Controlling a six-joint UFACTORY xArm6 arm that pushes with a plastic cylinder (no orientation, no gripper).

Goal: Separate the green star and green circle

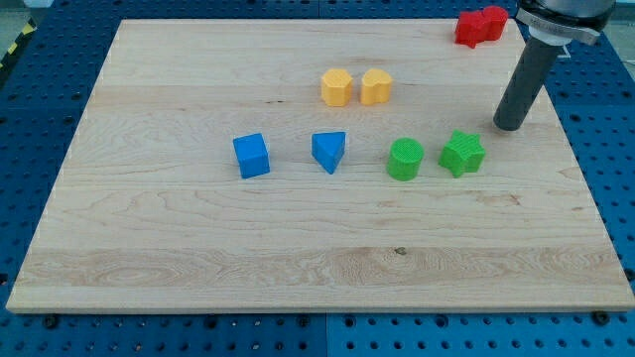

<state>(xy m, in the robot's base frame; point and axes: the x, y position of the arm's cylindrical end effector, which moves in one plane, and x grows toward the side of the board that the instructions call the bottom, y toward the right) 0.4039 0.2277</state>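
Note:
The green star point(462, 153) lies at the view's right of the board's middle. The green circle point(405, 159) sits just to its left, with a small gap between them. My tip point(507, 126) rests on the board above and to the right of the green star, a short way off and not touching it. The rod rises from there toward the view's top right.
Two red blocks point(480, 25) sit together at the board's top right edge. Two yellow blocks point(356, 87) lie side by side above the green circle. A blue triangle point(328, 151) and a blue cube point(251, 155) lie to the left. The wooden board point(198, 248) rests on a blue pegboard.

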